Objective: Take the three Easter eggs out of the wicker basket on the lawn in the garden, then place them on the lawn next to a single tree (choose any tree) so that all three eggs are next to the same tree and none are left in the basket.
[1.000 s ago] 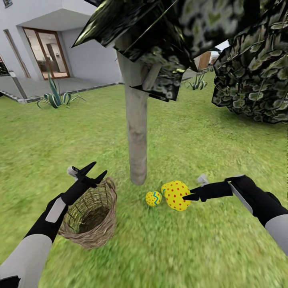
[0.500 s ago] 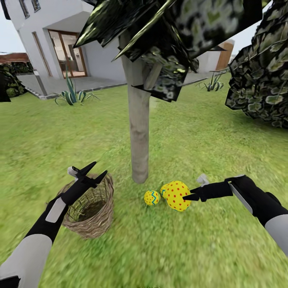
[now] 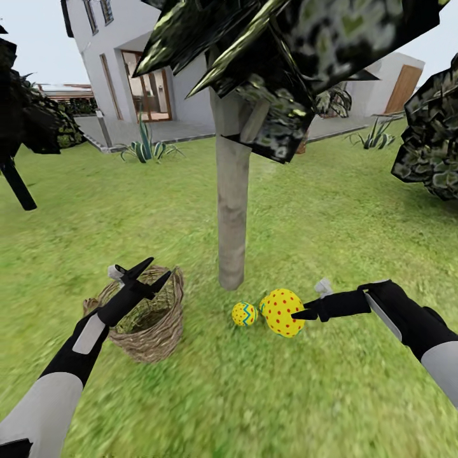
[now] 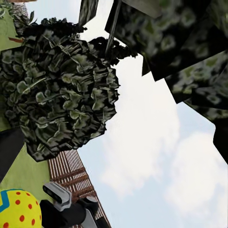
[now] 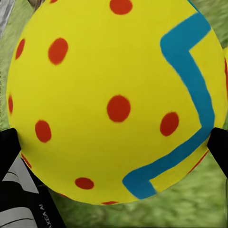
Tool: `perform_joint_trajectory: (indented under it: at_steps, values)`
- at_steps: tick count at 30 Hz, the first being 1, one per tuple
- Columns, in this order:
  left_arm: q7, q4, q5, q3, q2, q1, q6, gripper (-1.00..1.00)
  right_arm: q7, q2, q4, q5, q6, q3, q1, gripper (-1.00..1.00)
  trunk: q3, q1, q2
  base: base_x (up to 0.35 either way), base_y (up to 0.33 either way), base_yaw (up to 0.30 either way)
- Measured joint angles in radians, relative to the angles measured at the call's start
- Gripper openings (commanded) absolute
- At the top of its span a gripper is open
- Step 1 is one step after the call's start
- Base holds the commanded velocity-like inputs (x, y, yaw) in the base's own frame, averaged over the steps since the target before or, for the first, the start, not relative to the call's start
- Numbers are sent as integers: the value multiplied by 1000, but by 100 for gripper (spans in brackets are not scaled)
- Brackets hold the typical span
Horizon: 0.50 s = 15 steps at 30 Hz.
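right gripper [image 3: 296, 313]: fingers clamped on egg [image 3: 282, 312], held between the pads | left gripper [image 3: 151, 270]: fingers apart, nothing between, above wicker basket [image 3: 147, 318] rim | second egg [image 3: 243, 313] on lawn [image 3: 331, 210] just beyond right fingertips, near tree [image 3: 231, 210]

Three Easter eggs [image 3: 244, 313] (one mostly hidden), one wicker basket [image 3: 144, 318], one pale-trunked tree [image 3: 231, 210].

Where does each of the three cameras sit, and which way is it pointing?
Head view: high on the robot, looking down at the thick pale grey-tan tree trunk, brown woven wicker basket, both arms.
Left wrist view: by the left end effector, aimed skyward at dark foliage.
Right wrist view: behind the right end effector, black fingertips flanking the yellow red-dotted egg.
Shared: that egg shows in all views.
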Motion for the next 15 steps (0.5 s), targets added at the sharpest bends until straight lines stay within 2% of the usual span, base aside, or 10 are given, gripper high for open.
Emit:
perform_joint_trajectory:
  at_steps: [15]
  values:
    - [0, 0, 0, 1, 0, 0, 0, 100, -1, 0, 0, 0, 0, 0, 0, -100, 0, 0, 0, 0, -334, 284]
